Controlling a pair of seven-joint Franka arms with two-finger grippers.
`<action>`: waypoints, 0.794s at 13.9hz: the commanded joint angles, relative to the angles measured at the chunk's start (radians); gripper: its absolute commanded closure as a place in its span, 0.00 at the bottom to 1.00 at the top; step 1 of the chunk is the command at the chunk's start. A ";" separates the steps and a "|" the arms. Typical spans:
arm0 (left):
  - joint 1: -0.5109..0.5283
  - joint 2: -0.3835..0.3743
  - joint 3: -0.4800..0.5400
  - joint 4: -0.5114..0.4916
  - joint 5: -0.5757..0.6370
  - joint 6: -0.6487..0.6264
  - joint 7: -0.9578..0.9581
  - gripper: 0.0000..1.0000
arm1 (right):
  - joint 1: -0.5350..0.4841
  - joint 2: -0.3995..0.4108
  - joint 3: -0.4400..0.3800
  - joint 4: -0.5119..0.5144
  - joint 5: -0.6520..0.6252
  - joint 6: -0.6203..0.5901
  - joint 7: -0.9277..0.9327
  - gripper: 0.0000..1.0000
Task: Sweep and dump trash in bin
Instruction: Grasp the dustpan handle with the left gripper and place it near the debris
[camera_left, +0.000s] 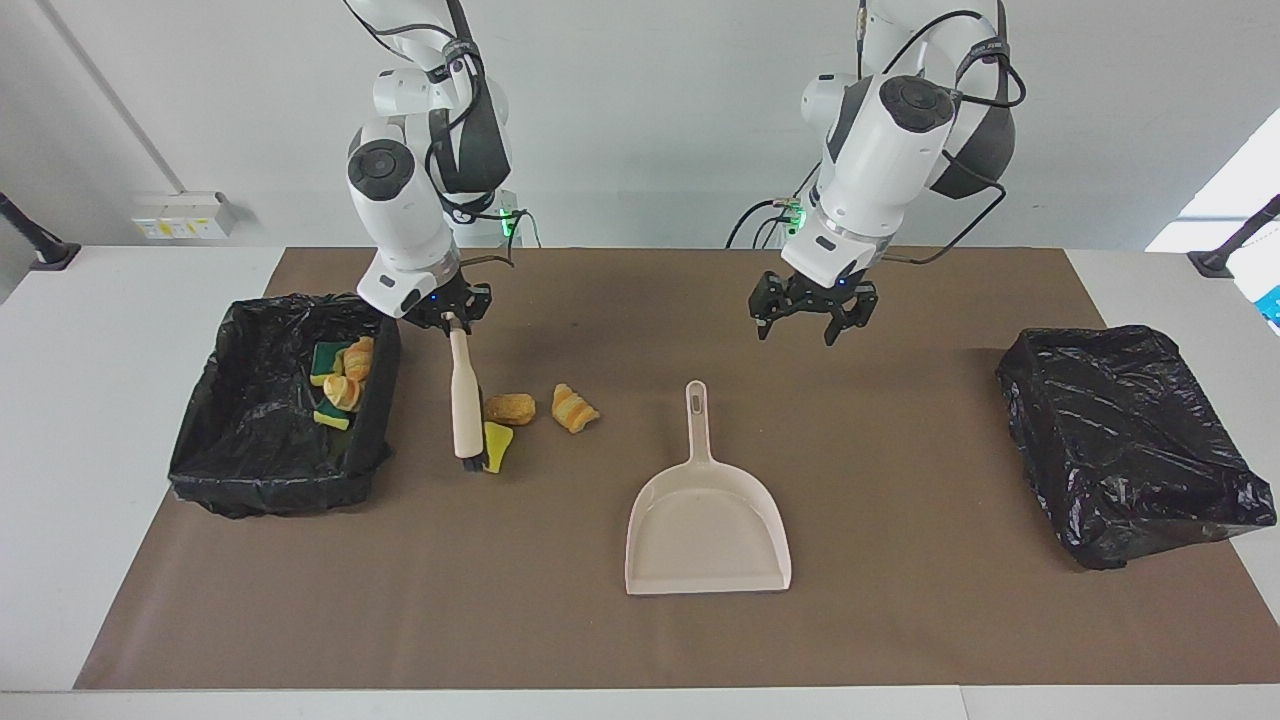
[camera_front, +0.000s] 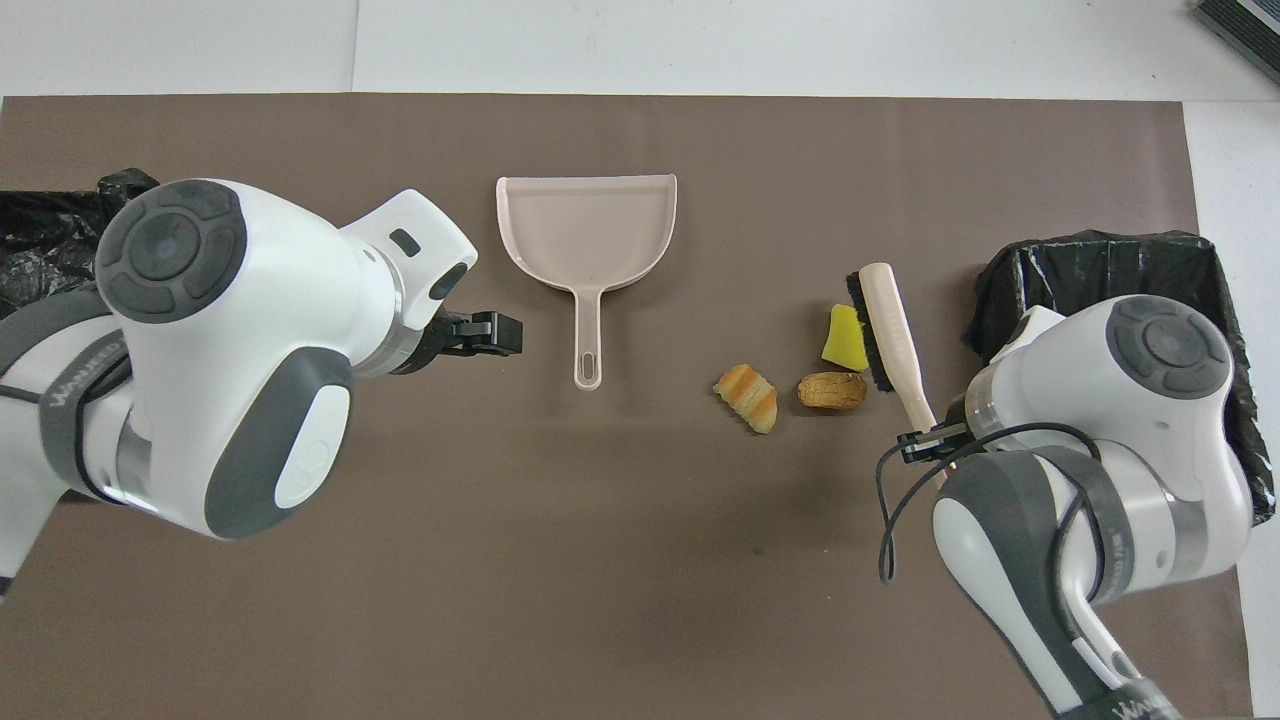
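Three pieces of trash lie loose on the brown mat: a yellow sponge (camera_left: 497, 442) (camera_front: 846, 337), a brown bread piece (camera_left: 510, 407) (camera_front: 832, 391) and a croissant (camera_left: 574, 408) (camera_front: 748, 395). Several more pieces (camera_left: 340, 385) lie in the black-lined bin (camera_left: 260, 490) (camera_front: 1100, 265) at the right arm's end. My right gripper (camera_left: 455, 318) (camera_front: 925, 440) is shut on the handle of a beige brush (camera_left: 464, 395) (camera_front: 890, 335), whose bristles hang above the mat beside the sponge, between it and the bin. The beige dustpan (camera_left: 707, 520) (camera_front: 587, 235) lies empty mid-table. My left gripper (camera_left: 800, 325) (camera_front: 490, 333) is open and empty above the mat beside the dustpan's handle.
A second black-lined bin (camera_left: 1130, 440) (camera_front: 50, 230) stands tilted at the left arm's end of the mat. The dustpan's handle points toward the robots, and its mouth faces away from them.
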 joint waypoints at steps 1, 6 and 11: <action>-0.042 0.097 0.015 0.019 -0.008 0.105 -0.001 0.00 | -0.013 -0.012 0.006 -0.009 0.010 0.025 -0.035 1.00; -0.083 0.254 0.016 0.081 0.007 0.214 0.002 0.00 | -0.071 0.000 0.006 -0.024 0.010 0.061 -0.126 1.00; -0.143 0.321 0.015 0.101 -0.002 0.269 -0.001 0.00 | -0.072 0.011 0.005 -0.049 0.010 0.067 -0.118 1.00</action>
